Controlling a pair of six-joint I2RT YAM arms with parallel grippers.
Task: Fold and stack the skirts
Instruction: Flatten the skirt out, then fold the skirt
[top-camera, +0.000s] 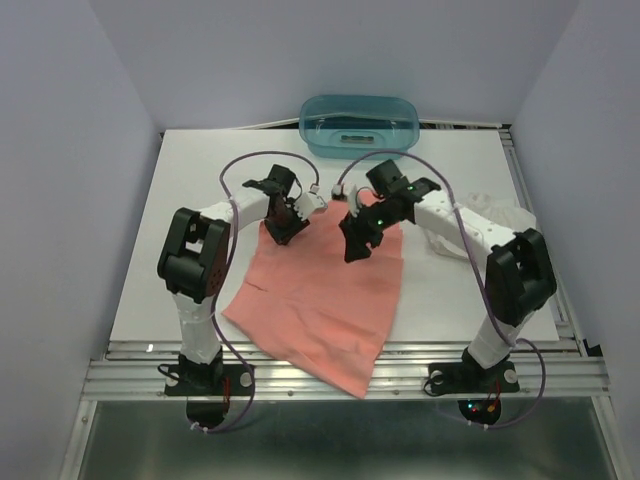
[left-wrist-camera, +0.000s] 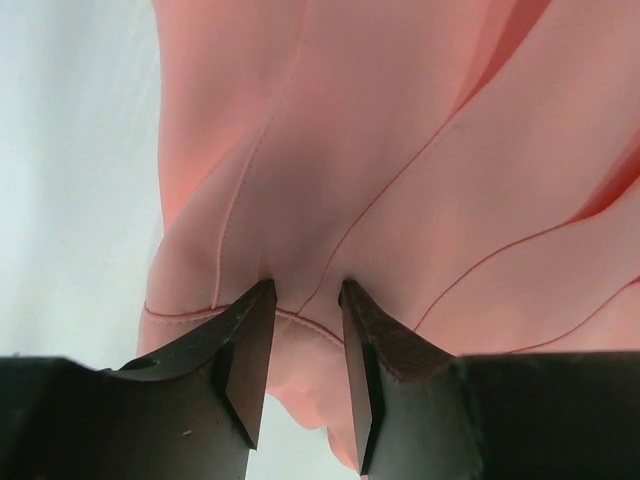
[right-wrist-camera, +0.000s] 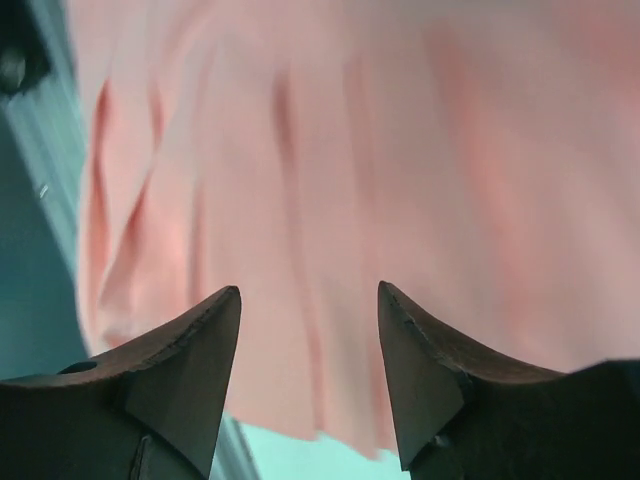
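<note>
— Left end effector (left-wrist-camera: 305, 290)?
— Narrow gap, pinching the pink skirt (top-camera: 320, 300) at its hem. Right end effector (right-wrist-camera: 310, 290) gapes wide, holding nothing.
— Where's each skirt?
— Pink skirt spread on the bench (top-camera: 180, 250) before the tub (top-camera: 358, 122); white skirt (top-camera: 500, 212) lies near-right of it.

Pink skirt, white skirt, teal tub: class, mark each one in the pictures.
pink skirt (top-camera: 320, 300), top view, its flat middle.
white skirt (top-camera: 508, 214), top view, bunched cloth.
teal tub (top-camera: 325, 138), top view, front wall.
</note>
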